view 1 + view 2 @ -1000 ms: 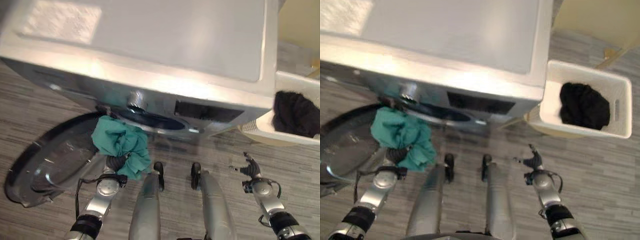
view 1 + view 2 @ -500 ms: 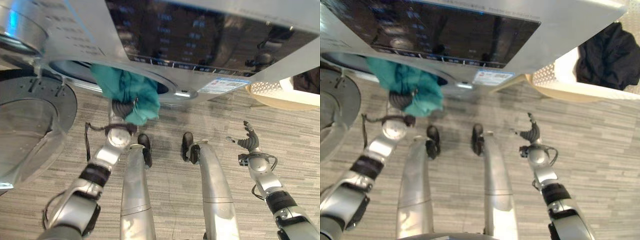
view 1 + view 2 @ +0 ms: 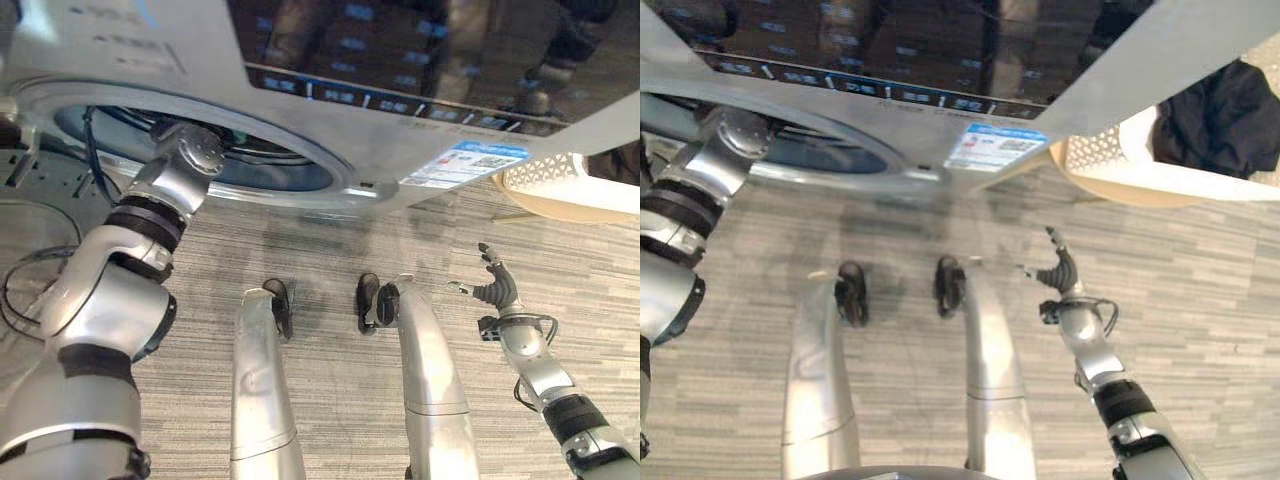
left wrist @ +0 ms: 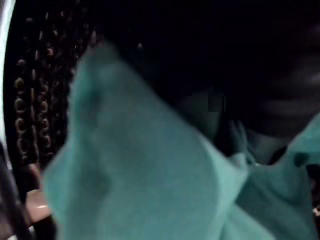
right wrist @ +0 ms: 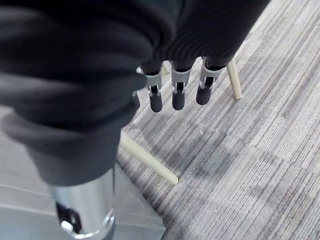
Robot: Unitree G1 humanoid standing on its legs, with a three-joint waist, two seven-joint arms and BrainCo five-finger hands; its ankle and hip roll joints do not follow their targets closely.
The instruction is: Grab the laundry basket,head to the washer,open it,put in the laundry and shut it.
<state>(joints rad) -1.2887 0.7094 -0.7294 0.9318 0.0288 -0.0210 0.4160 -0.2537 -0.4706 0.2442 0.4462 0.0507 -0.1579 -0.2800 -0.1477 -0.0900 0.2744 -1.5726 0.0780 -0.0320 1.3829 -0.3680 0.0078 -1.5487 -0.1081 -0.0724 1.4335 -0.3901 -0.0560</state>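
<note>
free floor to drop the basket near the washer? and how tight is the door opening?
Bare floor lies between the right hand, open and empty, and the white basket holding a dark garment. The washer opening is crowded: the left arm reaches in, with the teal cloth inside the drum.

We observe a grey striped carpet floor (image 3: 330, 390). The washer (image 3: 400, 140) stands on it, and a white laundry basket (image 3: 1160, 170) sits just beside the washer's right side.
</note>
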